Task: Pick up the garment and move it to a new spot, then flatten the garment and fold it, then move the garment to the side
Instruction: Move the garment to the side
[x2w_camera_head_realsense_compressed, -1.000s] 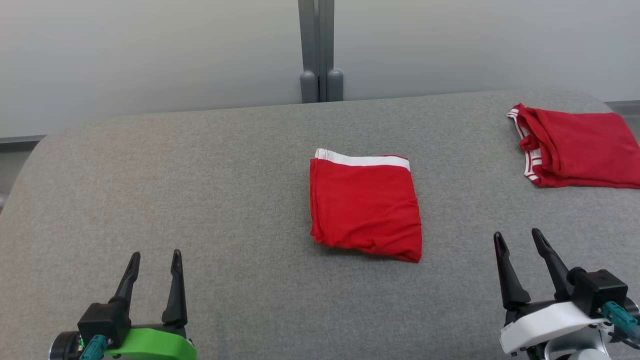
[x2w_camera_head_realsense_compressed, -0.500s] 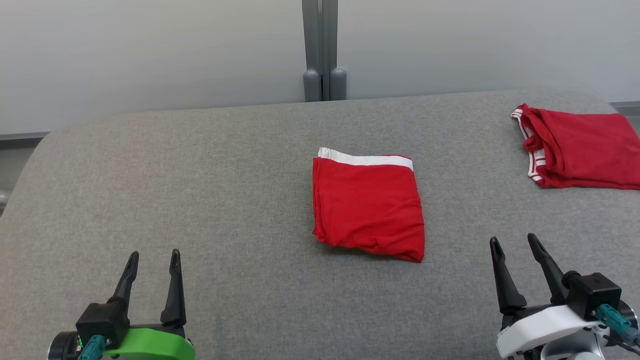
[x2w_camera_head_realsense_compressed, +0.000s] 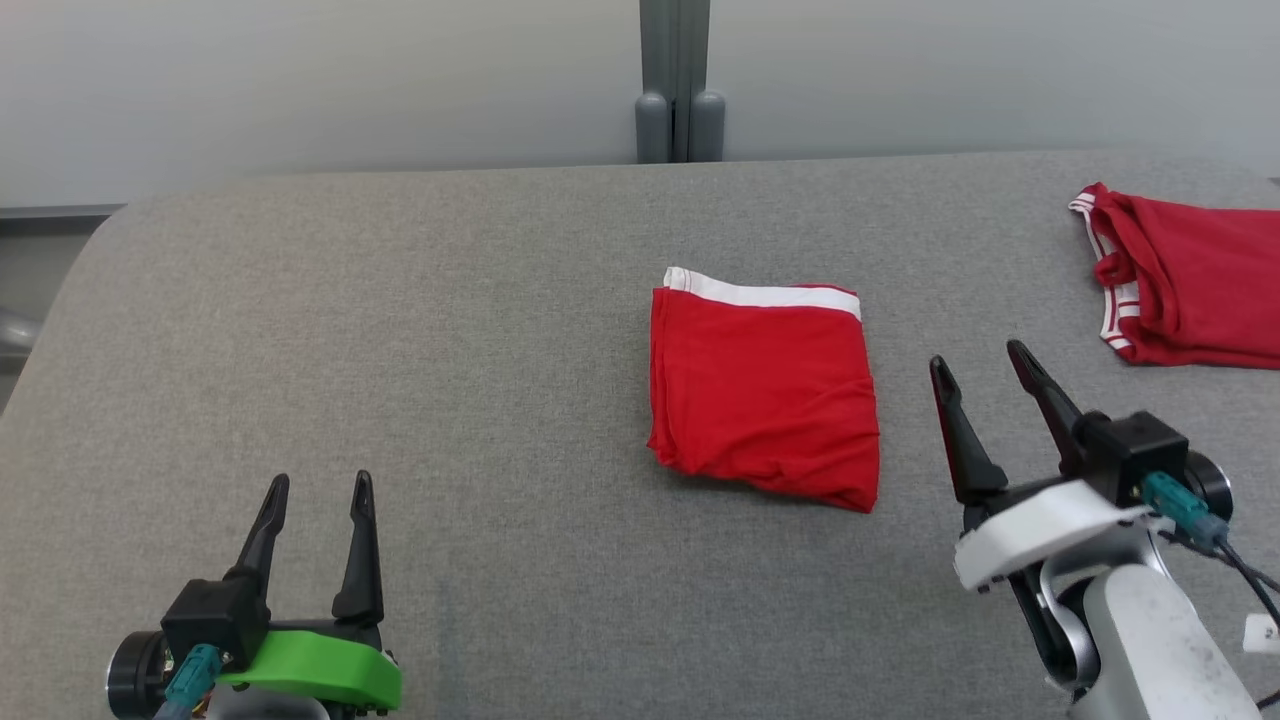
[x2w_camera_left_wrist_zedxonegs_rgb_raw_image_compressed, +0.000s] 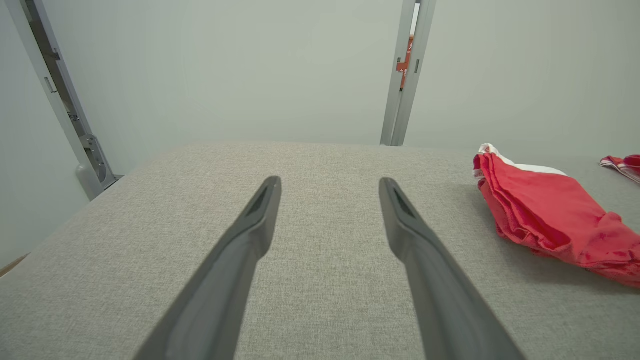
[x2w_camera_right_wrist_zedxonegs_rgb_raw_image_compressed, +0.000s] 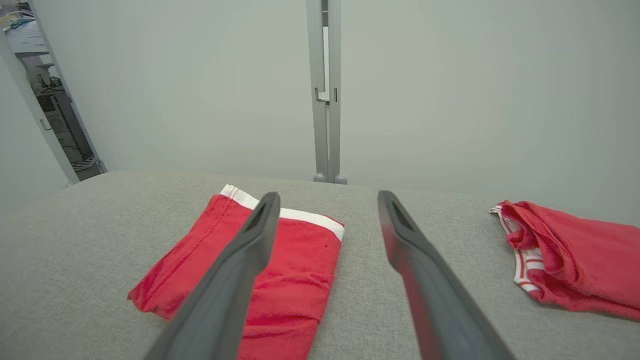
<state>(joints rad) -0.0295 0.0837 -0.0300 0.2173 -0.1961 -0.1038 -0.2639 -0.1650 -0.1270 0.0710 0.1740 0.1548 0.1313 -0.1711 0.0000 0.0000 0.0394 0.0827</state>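
A folded red garment (x2w_camera_head_realsense_compressed: 765, 390) with a white band along its far edge lies flat in the middle of the grey padded table (x2w_camera_head_realsense_compressed: 400, 300). My right gripper (x2w_camera_head_realsense_compressed: 977, 354) hovers open just right of it, apart from the cloth, with nothing between its fingers. The right wrist view shows the garment (x2w_camera_right_wrist_zedxonegs_rgb_raw_image_compressed: 300, 270) below and left of that open gripper (x2w_camera_right_wrist_zedxonegs_rgb_raw_image_compressed: 328, 194). At the near left my left gripper (x2w_camera_head_realsense_compressed: 320, 480) stands open and empty, far from the garment. In the left wrist view, the garment (x2w_camera_left_wrist_zedxonegs_rgb_raw_image_compressed: 540, 220) lies to the right of the spread gripper (x2w_camera_left_wrist_zedxonegs_rgb_raw_image_compressed: 330, 180).
A second folded red garment (x2w_camera_head_realsense_compressed: 1190, 280) with white striped trim lies at the table's far right edge, also seen in the right wrist view (x2w_camera_right_wrist_zedxonegs_rgb_raw_image_compressed: 575, 260). A grey post (x2w_camera_head_realsense_compressed: 680, 90) stands against the pale wall behind the table.
My right gripper has moved forward and left, up beside the garment's right edge. The head camera has shifted a little. The left gripper has stayed put.
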